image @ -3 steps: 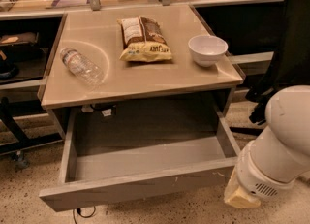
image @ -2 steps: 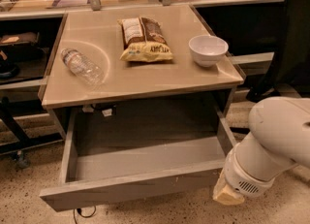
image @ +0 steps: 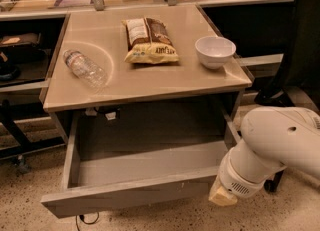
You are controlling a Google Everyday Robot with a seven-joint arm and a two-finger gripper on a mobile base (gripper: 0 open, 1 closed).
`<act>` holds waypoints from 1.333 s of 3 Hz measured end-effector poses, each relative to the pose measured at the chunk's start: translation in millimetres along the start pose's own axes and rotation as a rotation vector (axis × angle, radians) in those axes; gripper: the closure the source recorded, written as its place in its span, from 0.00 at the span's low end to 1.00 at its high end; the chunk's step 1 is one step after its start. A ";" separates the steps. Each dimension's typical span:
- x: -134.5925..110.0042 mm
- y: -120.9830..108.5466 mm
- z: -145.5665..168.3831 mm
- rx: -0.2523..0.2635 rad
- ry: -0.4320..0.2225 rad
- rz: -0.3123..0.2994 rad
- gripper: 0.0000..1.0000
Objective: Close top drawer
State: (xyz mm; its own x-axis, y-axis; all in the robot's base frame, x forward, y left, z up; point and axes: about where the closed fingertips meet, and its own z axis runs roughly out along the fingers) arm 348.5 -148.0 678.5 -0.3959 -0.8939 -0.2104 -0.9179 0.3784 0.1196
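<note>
The top drawer (image: 125, 195) stands pulled well out from under the surface (image: 150, 82). Its inside is bare, and its tall front panel runs parallel to the surface's front edge, well forward of it. Its left and right walls reach back under the front corners. Speckled floor lies open in front of the panel and to its left.

The gripper (image: 222, 195) is low, at the right end of the drawer's front panel, below and forward of the surface's front right corner. Its pale tip is touching or just beside the panel's end; I cannot tell which, nor whether the gripper is open or closed. The white arm (image: 280, 145) fills the room to the right of the drawer, just beside its right wall.

On the surface, a bottle (image: 85, 68) lies on its side near the left edge. A chip bag (image: 150, 40) lies flat in the middle towards the back edge. A bowl (image: 215, 51) stands upright near the right edge.

Compared with a second ago, the arm and gripper have come in leftwards from beyond the drawer's right end to the panel's end. The drawer is out as far as before, and the bottle, bag and bowl have not moved.
</note>
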 end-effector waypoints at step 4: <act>-14.3 -24.8 20.6 0.005 -0.024 0.020 0.58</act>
State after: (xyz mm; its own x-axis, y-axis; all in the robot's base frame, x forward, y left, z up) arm 376.4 -139.6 658.6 -0.4144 -0.8803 -0.2309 -0.9100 0.3970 0.1194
